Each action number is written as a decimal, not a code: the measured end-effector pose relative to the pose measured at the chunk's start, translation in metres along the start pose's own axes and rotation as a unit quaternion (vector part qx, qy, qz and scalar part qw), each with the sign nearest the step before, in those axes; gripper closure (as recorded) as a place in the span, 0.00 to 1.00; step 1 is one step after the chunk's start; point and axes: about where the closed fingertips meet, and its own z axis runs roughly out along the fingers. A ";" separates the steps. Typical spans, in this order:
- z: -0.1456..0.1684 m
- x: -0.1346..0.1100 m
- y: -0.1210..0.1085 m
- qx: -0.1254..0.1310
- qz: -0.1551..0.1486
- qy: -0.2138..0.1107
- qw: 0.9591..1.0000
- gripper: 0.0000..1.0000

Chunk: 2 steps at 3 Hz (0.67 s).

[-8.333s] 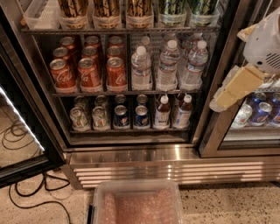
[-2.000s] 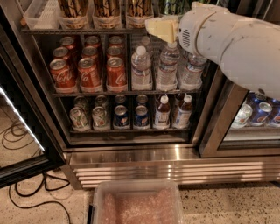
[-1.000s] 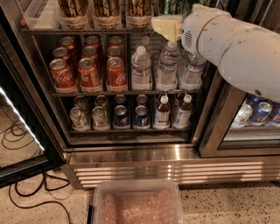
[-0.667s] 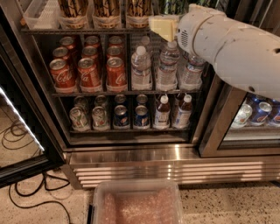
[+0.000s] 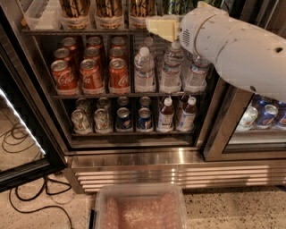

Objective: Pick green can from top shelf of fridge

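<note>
- The pale yellow two-finger gripper [image 5: 161, 27] hovers at the front of the fridge's top level, level with the shelf rail and just below-left of the target; whether it is open or closed cannot be told from here.
- The tall slim green can with a dark scribbled pattern [image 5: 176, 5] stands at the right end of the top shelf [image 5: 80, 31], a wire rack with a grey steel front rail. Only the can's lower part shows at the frame's upper edge, right by the gripper.
- Step in hand, as I judge it: the final approach, with no grasp made yet.
- The next move likely calls for a small rise and push inward so the gripper surrounds the can's body, clear of the rail and of the neighbouring tall gold-and-black cans [image 5: 109, 8].
- The thick white arm [image 5: 232, 49] reaches in from the right, sloping up-left, its wrist covering the shelf's right end.
- Below, red cola cans [image 5: 91, 74] and clear water bottles [image 5: 144, 71] fill the middle rack of the stainless-steel drinks fridge [image 5: 134, 159].
</note>
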 end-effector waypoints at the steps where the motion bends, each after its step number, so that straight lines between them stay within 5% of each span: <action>1: 0.006 -0.005 0.000 0.000 -0.003 -0.009 1.000 0.28; 2: 0.014 -0.014 -0.005 0.006 -0.007 -0.024 1.000 0.37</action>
